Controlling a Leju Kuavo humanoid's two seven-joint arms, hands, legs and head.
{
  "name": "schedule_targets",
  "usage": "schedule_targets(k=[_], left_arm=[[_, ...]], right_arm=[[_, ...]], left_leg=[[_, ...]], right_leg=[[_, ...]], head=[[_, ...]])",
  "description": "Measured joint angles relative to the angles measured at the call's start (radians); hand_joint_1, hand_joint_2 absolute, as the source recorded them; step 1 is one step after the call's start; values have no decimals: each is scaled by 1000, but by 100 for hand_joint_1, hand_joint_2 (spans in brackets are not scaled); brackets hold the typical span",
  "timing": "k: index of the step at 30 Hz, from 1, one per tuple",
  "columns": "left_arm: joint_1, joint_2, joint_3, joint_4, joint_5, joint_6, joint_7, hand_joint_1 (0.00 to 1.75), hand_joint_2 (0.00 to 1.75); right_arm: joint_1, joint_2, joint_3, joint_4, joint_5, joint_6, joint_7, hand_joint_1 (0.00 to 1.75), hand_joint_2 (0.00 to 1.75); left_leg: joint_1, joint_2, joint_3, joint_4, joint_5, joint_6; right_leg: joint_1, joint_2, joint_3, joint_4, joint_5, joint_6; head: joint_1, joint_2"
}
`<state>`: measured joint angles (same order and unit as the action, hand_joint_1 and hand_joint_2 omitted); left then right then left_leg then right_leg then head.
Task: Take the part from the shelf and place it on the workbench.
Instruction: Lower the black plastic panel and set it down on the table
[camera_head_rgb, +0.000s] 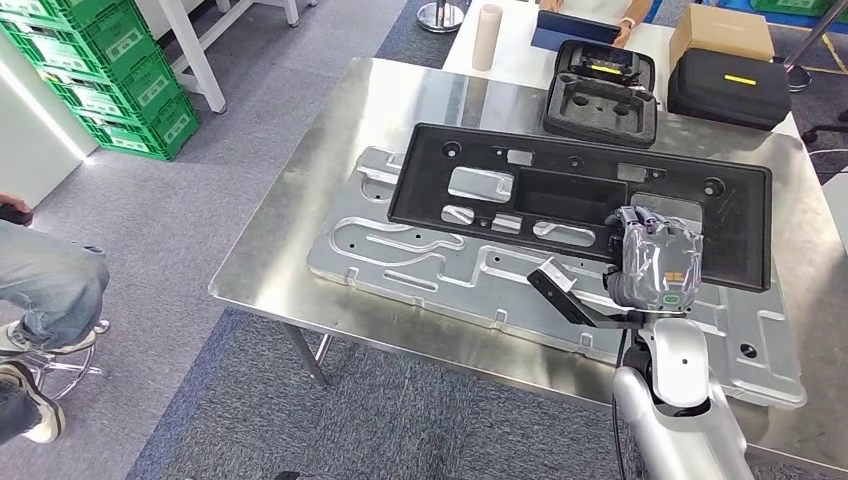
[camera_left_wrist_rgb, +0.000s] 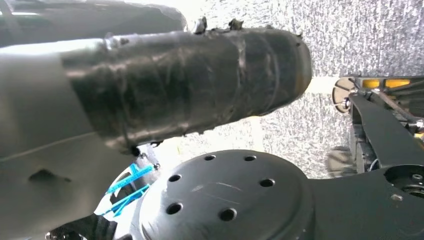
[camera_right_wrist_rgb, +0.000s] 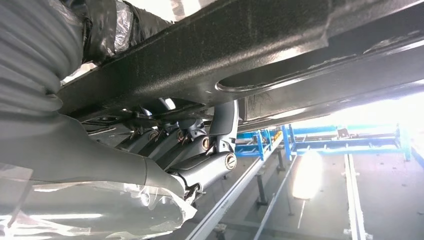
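The part is a long black plastic panel (camera_head_rgb: 560, 195) with cut-outs. It is held above a silver stamped metal plate (camera_head_rgb: 420, 260) on the steel workbench (camera_head_rgb: 290, 210). My right hand (camera_head_rgb: 655, 258), wrapped in clear film, grips the panel's near edge towards its right end. In the right wrist view the panel (camera_right_wrist_rgb: 250, 45) runs between the taped thumb (camera_right_wrist_rgb: 112, 25) on one face and the dark fingers (camera_right_wrist_rgb: 195, 147) curled against the other. My left hand (camera_left_wrist_rgb: 190, 85) hangs over the floor with its black-taped thumb stretched out and nothing in it.
A black foam case (camera_head_rgb: 600, 105), a black bag (camera_head_rgb: 728, 85), a cardboard box (camera_head_rgb: 720, 30) and a beige cylinder (camera_head_rgb: 486, 35) stand beyond the workbench. Green crates (camera_head_rgb: 100, 70) are stacked at the far left. A seated person's legs (camera_head_rgb: 45, 290) are at the left.
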<state>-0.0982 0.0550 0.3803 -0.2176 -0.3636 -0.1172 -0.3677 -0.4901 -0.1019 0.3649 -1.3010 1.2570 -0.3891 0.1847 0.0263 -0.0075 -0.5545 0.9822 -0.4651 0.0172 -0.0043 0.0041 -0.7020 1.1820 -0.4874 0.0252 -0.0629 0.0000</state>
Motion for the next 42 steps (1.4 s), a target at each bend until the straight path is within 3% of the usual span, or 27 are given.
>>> schedule_targets(k=[1,3,7,9,12,13,14,15,17,18,21,23,25,27,28,29,30,32,34,37,39,42], left_arm=[[0,-1,0,0,0,0,1,0,0],[-3,-3,0,0,0,0,2,0,0],[-6,-3,0,0,0,0,0,0,0],[-6,-1,0,0,0,1,-5,0,0],[-7,-1,0,0,0,3,-10,0,0],[-6,0,0,0,0,4,-12,0,0],[-4,0,0,0,-1,4,-13,0,0],[-4,1,0,0,-1,5,-15,0,0],[-5,3,0,0,-1,7,-15,0,0],[-7,4,0,0,-1,9,-15,0,0],[-11,4,0,0,-2,11,-14,0,0],[-7,2,0,0,-3,12,-15,0,0],[-8,-3,0,0,-5,12,-15,0,0],[-11,-8,0,0,-7,13,-15,0,0],[-12,-10,0,0,-8,13,-15,0,0],[-12,-11,0,0,-9,13,-15,0,0],[-11,-11,0,0,-9,13,-15,0,0],[-10,-13,0,0,-11,12,-17,0,0],[-10,-17,0,0,-14,12,-18,0,0],[-11,-19,0,0,-17,12,-17,0,0],[-10,-19,0,0,-18,11,-16,0,0],[-8,-16,0,0,-20,7,-15,0,0]], right_arm=[[0,-1,0,1,0,2,0,175,175],[-1,-2,0,3,2,6,-2,175,175],[2,-2,5,6,10,16,-13,175,175],[1,1,7,8,16,23,-18,175,175],[5,8,17,15,29,40,-29,175,175],[9,11,25,18,33,46,-34,175,175],[13,14,32,21,37,52,-38,175,175],[15,18,40,24,39,60,-42,175,175],[17,25,53,28,44,74,-49,175,175],[16,27,59,30,46,81,-51,175,175],[17,38,79,33,52,97,-55,175,175],[19,48,97,35,53,101,-57,175,175],[18,59,117,39,53,107,-58,175,175],[19,70,139,46,53,113,-60,175,175],[23,74,150,50,53,114,-61,175,175],[26,79,160,55,52,114,-62,175,175],[27,83,169,59,52,114,-62,175,175],[25,90,182,68,49,113,-61,175,175],[17,98,193,78,45,110,-57,175,175],[11,109,208,99,39,104,-49,175,175],[6,116,215,114,35,99,-45,175,175],[-5,128,224,143,26,88,-41,175,175]], left_leg=[[0,0,9,-1,-7,-3],[-1,-1,18,-3,-16,-13],[-3,1,27,1,-20,-35],[-3,3,-9,78,-44,-39],[-3,3,-129,265,-112,-40],[-3,3,-151,285,-115,-40],[-4,4,-154,267,-93,-38],[-6,4,-138,212,-52,-33],[-13,5,-83,69,34,-18],[-19,6,-64,16,53,-13],[-29,6,-53,-28,68,-4],[-24,6,-47,-34,81,4],[-17,7,-42,-40,84,9],[-15,7,-44,-41,84,10],[-15,6,-45,-40,84,10],[-14,6,-45,-40,84,10],[-14,6,-45,-40,84,10],[-15,6,-44,-40,85,6],[-17,5,-44,-40,85,-3],[-15,6,-42,-44,86,-23],[-14,6,-54,-9,59,-32],[-12,6,-137,186,-44,-41]], right_leg=[[0,-1,25,-73,47,-5],[6,-3,64,-182,85,-16],[7,-3,97,-222,90,-41],[4,-3,116,-235,91,-50],[9,-3,126,-238,82,-60],[11,-2,129,-238,79,-63],[14,0,134,-237,75,-64],[17,1,139,-235,71,-64],[21,2,150,-234,63,-63],[21,2,152,-233,60,-60],[19,-1,147,-235,59,-45],[19,-2,141,-221,44,-32],[16,-2,101,-133,-7,-16],[8,-2,29,17,-73,-4],[5,-2,3,69,-88,-2],[3,-3,-4,81,-83,-1],[2,-3,11,47,-59,-3],[5,-4,92,-111,7,-15],[10,-6,151,-227,40,-29],[12,-7,165,-254,49,-43],[8,-8,177,-269,60,-54],[7,-8,182,-275,68,-61]], head=[[0,0],[1,0],[-2,0],[-3,0],[-4,0],[-4,0],[-4,0],[-4,0],[-3,0],[-2,0],[-5,0],[-6,0],[-4,0],[-2,0],[-2,0],[-2,0],[-2,0],[-2,0],[-2,0],[-3,0],[-5,0],[-10,0]])
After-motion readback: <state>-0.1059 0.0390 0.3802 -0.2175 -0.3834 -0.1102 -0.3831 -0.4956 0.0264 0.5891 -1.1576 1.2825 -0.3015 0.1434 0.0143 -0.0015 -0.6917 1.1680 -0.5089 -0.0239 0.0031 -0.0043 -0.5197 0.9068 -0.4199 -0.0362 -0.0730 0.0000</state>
